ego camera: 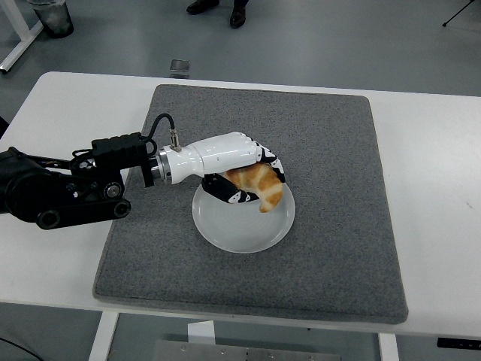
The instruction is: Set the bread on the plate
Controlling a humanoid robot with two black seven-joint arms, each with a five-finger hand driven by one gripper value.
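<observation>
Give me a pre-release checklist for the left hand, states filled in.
1. Golden croissant-shaped bread gripped by the left hand: ok.
2. Bread above the round pale translucent plate: ok.
3. Bread resting on the plate surface: cannot tell.
4. Plate sits within the grey felt mat, clear of its edges: ok.
5. Plate otherwise free of objects: ok.
6. Right arm out of the way: ok, not in view.

No readable text, label, brand, number or sign is showing anywhere in the frame: nothing legible is appearing on the left hand (239, 169), the bread (261, 186), the plate (242, 229), the grey mat (331, 188) or the white surface (432, 180).
</observation>
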